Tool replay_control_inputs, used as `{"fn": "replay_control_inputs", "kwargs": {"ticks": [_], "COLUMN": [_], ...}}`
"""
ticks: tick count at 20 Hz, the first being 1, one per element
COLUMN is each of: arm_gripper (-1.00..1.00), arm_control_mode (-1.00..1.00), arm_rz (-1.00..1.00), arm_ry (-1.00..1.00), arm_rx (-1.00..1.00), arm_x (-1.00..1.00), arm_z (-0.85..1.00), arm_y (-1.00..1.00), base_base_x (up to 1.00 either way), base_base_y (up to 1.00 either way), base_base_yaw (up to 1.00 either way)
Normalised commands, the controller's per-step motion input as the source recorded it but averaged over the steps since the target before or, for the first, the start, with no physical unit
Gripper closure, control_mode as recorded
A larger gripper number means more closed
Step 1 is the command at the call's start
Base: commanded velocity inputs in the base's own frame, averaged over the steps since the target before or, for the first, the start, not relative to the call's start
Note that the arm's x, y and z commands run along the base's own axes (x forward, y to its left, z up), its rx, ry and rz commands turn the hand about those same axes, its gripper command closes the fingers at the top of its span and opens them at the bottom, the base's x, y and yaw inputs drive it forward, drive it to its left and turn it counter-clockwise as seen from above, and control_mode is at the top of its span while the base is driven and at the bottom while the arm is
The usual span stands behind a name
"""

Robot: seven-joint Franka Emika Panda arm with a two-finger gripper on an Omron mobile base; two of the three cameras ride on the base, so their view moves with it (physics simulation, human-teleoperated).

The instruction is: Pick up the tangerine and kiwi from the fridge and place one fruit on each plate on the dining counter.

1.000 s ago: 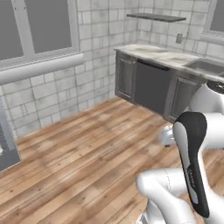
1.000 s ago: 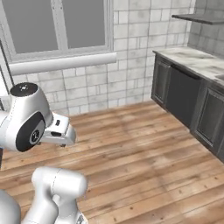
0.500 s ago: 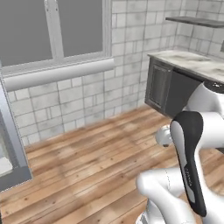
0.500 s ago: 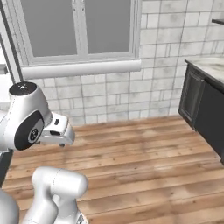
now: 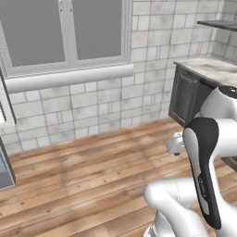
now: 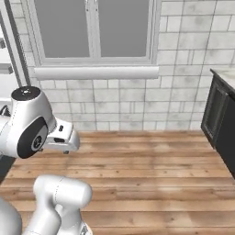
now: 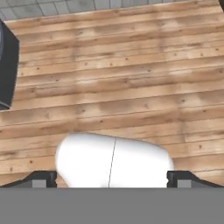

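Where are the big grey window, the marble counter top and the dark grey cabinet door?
big grey window (image 6: 94, 27), right base view, on the glass panes.
marble counter top (image 5: 210, 69), left base view, on its flat top.
dark grey cabinet door (image 5: 183, 95), left base view, on the door panel.

Warm brown plank floor (image 5: 92, 171), pale grey tiled wall (image 5: 139, 60) (darker grey grout lines), dark grey cabinets (image 5: 185, 95), marbled white countertop (image 5: 210, 69).
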Motion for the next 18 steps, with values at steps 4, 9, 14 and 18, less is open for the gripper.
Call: {"fn": "replay_control_inputs", "kwargs": {"ticks": [4,9,14,18], "arm_gripper": [-1.0,-1.0,-1.0,-1.0], "arm_control_mode": [1.0,1.0,1.0,1.0], "arm_rz": [0.0,0.0,0.0,0.0], "arm_ry": [0.0,0.0,0.0,0.0], "arm_rx": [0.0,0.0,0.0,0.0], "arm_x": [0.0,0.0,0.0,0.0], "arm_z": [0.0,0.0,0.0,0.0], "arm_y": [0.0,0.0,0.0,0.0], "base_base_x": [0.29,0.55,0.78,1.0], "base_base_y": [-0.48,-0.4,-0.36,-0.58], "base_base_yaw": [0.42,0.55,0.63,0.56]}}
